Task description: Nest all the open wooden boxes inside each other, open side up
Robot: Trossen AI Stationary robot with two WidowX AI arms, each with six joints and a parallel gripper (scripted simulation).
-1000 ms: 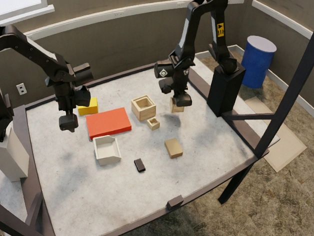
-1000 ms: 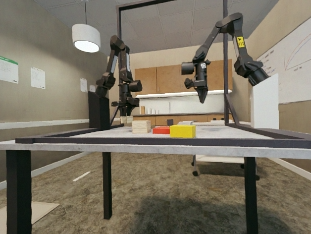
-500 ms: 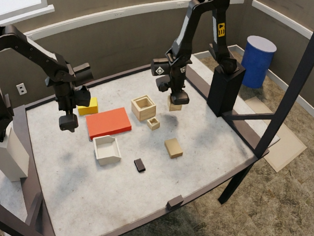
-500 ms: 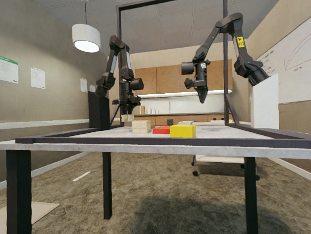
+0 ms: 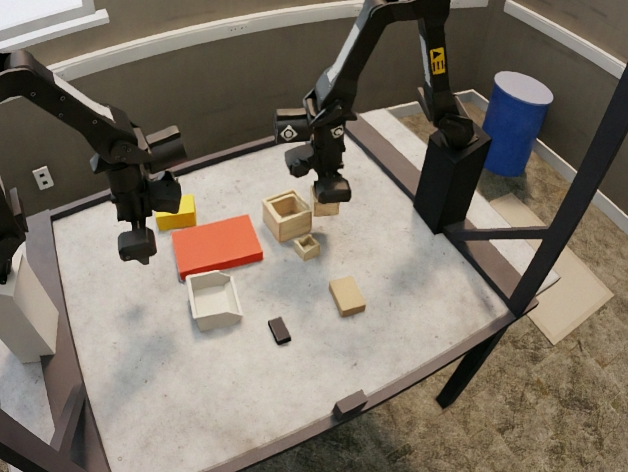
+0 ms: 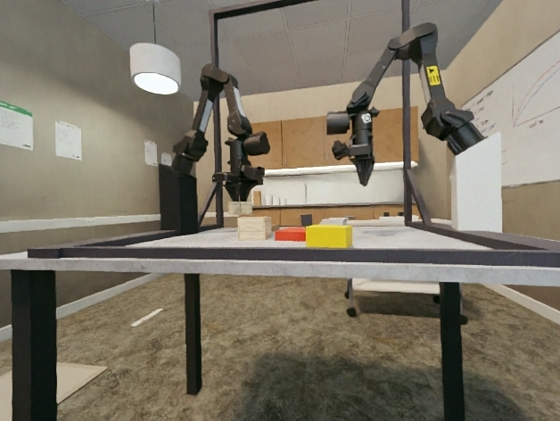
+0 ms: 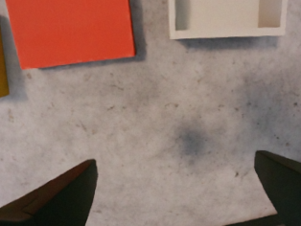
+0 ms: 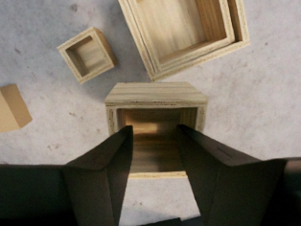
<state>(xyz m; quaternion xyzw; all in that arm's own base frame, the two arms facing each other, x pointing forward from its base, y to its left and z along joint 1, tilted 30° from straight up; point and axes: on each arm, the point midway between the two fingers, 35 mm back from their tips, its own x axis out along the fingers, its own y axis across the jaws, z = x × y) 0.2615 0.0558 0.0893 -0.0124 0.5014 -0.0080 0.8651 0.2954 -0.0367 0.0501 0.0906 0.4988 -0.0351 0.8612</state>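
Four open wooden boxes are in view, one already inside the biggest. The biggest box (image 5: 287, 219) stands upright on the table, open side up, and also shows in the right wrist view (image 8: 184, 33). The smallest box (image 5: 306, 247) stands upright just in front of it (image 8: 87, 54). My right gripper (image 5: 332, 195) has its fingers apart inside a middle-sized box (image 5: 324, 207) and holds it in the air beside the biggest box; it also shows in the right wrist view (image 8: 155, 128). My left gripper (image 5: 136, 247) is open and empty, hovering over bare table left of the red slab.
A red flat slab (image 5: 216, 245), a yellow block (image 5: 176, 213), a white open tray (image 5: 213, 300), a tan block (image 5: 347, 295) and a small dark block (image 5: 279, 330) lie on the table. The right arm's black base (image 5: 449, 177) stands at the table's right edge.
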